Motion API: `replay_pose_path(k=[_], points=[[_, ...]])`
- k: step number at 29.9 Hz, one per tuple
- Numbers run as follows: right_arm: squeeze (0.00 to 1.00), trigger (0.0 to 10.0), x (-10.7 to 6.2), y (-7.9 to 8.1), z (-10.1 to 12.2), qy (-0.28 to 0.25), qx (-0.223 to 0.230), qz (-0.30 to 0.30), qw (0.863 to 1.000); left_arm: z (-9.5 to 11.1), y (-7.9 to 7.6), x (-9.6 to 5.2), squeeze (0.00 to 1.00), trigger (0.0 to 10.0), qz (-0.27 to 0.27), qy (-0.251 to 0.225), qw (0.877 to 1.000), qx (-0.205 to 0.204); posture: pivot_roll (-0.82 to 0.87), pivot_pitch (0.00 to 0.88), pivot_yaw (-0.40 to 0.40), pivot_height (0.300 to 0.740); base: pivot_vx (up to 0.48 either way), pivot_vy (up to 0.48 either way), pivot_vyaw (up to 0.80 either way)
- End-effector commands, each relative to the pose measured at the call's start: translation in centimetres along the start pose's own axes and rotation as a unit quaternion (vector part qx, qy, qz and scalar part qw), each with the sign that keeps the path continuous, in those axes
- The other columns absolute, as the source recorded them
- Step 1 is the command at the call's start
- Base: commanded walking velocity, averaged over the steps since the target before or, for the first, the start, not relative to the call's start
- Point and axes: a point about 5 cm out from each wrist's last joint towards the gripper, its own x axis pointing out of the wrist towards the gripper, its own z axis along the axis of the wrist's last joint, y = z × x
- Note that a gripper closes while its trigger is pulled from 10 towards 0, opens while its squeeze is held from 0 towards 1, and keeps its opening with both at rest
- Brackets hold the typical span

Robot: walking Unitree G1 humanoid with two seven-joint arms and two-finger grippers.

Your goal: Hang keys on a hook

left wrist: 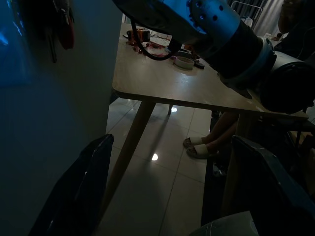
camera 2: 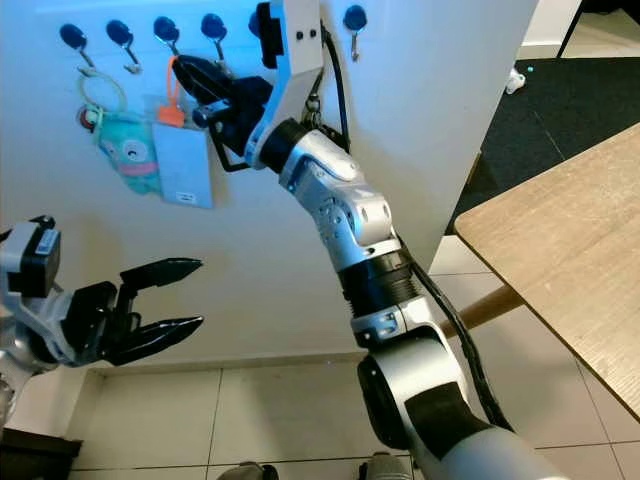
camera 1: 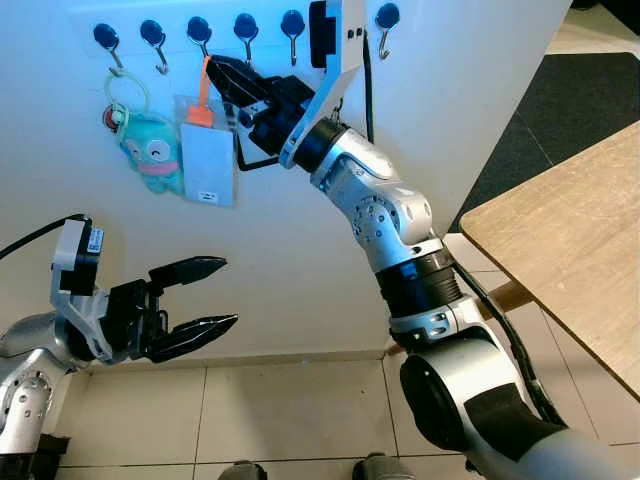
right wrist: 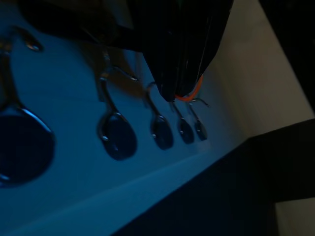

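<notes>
Nearest, low on the left: left tool (camera 1: 230,291), fingers spread wide, grasping nothing, hovering apart from the white wall (camera 1: 300,260) above the tiled floor (camera 1: 280,410). From its wrist camera, dim and shadowy: two dark fingers (left wrist: 78,191) at the edges, a wooden desk (left wrist: 162,81) beyond with small cluttered items too blurred to name, and a person's sandalled feet (left wrist: 202,146) under it. Hard to make out in that same view: a dark reddish shape high on the wall.

Farther up, reaching from the lower right across to the wall: right tool (camera 1: 218,68), clenched on the orange strap (camera 1: 203,92), tips right at the third of the hooks (camera 1: 246,30). Below the strap, hanging flat against the wall: a clear card tag (camera 1: 208,160). Cannot tell whether any actual keys hang with it, nor whether the strap sits over the hook; tips covered by the black fingers. In the right wrist view, very dark: just a sliver of orange at the closed fingertips (right wrist: 172,83), hook stems and round knobs behind.

Beside the tag, toward the left: a teal plush charm (camera 1: 152,150) on a pale green ring. Partly hidden behind the right wrist: one hook in the row.
</notes>
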Motion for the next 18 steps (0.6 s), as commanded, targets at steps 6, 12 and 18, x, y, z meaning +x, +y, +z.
replay_pose_path(k=[6, 12, 18], points=[[0.0, 10.0, 0.37, 0.55, -0.95, 0.005, -0.017, -0.007, 1.0, -0.02, -0.29, 0.16, 0.0, 10.0, -0.01, 0.011, 1.0, -0.001, -0.06, 0.151, 0.052, 0.74, 0.0, 0.0, 0.0], [0.0, 10.0, 0.59, 0.4, -1.48, 0.022, -0.057, -0.024, 0.998, -0.05, -0.3, 0.16, 0.0, 10.0, -0.011, 0.011, 1.0, -0.002, -0.06, 0.156, 0.055, 0.74, 0.0, 0.0, 0.0], [0.0, 10.0, 0.51, 0.22, -1.68, 0.027, -0.067, -0.032, 0.997, -0.12, -0.33, 0.13, 0.0, 10.0, -0.011, 0.011, 1.0, -0.003, -0.07, 0.158, 0.056, 0.74, 0.0, 0.0, 0.0]])
